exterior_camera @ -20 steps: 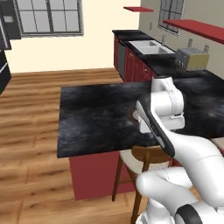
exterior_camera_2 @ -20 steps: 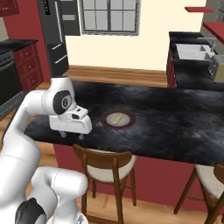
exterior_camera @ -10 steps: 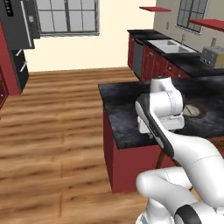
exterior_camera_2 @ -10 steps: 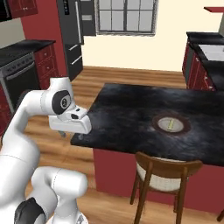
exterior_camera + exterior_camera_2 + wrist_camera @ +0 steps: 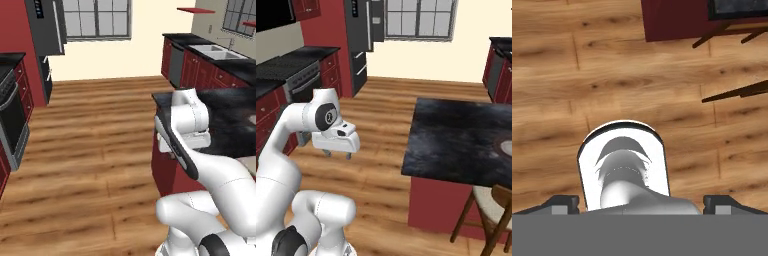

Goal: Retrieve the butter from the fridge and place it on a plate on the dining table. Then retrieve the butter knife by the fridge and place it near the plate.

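Between the earlier pictures and this moment the whole scene had slid sideways in both base views: the base had moved left along the dining table [image 5: 456, 135], not the furniture. That tabletop of glossy black marbled stone on red sides now lay off to the gripper's right, with only an edge of the plate [image 5: 504, 148], a pale ring inside a dark brown rim, at the frame border. The fridge [image 5: 362, 30], a tall dark grey slab with long white bar handles, stood well ahead of the gripper across bare wood-plank flooring. The gripper [image 5: 338, 154] hung below the folded arm, pointing down at the floor, fingers spread wide and nothing between them. Neither the butter nor the butter knife could be made out; the butter was judged to be already on the plate. Judgement: the butter was already delivered, the base in transit toward the fridge for the butter knife.
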Robot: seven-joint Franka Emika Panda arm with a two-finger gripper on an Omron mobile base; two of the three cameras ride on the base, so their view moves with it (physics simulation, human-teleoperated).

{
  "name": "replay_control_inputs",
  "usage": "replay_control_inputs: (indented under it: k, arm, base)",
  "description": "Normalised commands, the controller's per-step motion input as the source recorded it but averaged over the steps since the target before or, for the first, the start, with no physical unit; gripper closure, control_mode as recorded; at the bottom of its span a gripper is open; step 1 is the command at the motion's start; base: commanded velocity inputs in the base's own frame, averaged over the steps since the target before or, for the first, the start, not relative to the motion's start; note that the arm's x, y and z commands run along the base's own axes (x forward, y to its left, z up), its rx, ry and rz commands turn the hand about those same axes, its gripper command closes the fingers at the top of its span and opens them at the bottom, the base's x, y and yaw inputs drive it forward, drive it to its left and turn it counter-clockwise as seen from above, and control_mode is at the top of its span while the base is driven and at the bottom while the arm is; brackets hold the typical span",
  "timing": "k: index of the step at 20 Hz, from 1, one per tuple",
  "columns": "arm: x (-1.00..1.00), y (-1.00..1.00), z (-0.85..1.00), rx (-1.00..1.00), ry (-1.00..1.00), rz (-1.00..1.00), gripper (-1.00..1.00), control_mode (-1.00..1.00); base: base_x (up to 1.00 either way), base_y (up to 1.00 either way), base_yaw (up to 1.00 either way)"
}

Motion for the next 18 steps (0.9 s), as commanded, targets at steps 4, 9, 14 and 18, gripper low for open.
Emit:
replay_control_inputs:
  k: [4,9,14,18]
  arm:
    - [0.0,0.0,0.0,0.0,0.0,0.0,-1.0,1.0]
    - [0.0,0.0,0.0,0.0,0.0,0.0,-1.0,1.0]
    - [0.0,0.0,0.0,0.0,0.0,0.0,-1.0,1.0]
    - [0.0,0.0,0.0,0.0,0.0,0.0,-1.0,1.0]
  base:
    - [0.02,1.0,0.02]
    - [0.61,0.74,0.0]
    - [1.0,0.42,-0.06]
    - [1.0,0.62,-0.03]
